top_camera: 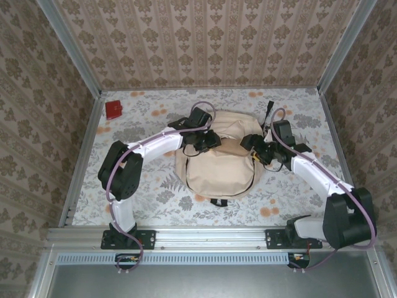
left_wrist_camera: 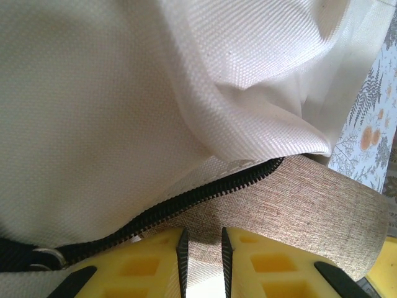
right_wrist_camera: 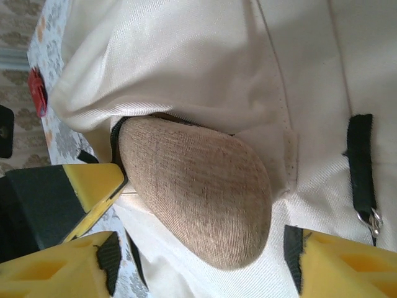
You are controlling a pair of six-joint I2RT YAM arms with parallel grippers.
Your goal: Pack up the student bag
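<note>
The student bag (top_camera: 217, 164) is lying in the middle of the flowered bench (top_camera: 149, 192), between the two arms. The left gripper (left_wrist_camera: 203, 248) is empty just below the dark zipper (left_wrist_camera: 205, 192), jaws nearly together. The right gripper (right_wrist_camera: 200, 257) is holding its jaws spread wide around the bag's brown woven bulge (right_wrist_camera: 198, 192).

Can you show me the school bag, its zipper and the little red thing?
student bag (top_camera: 217, 166): top external view, middle of its beige front.
zipper (left_wrist_camera: 205, 193): left wrist view, on the black teeth.
red thing (top_camera: 113, 110): top external view, its middle.
</note>
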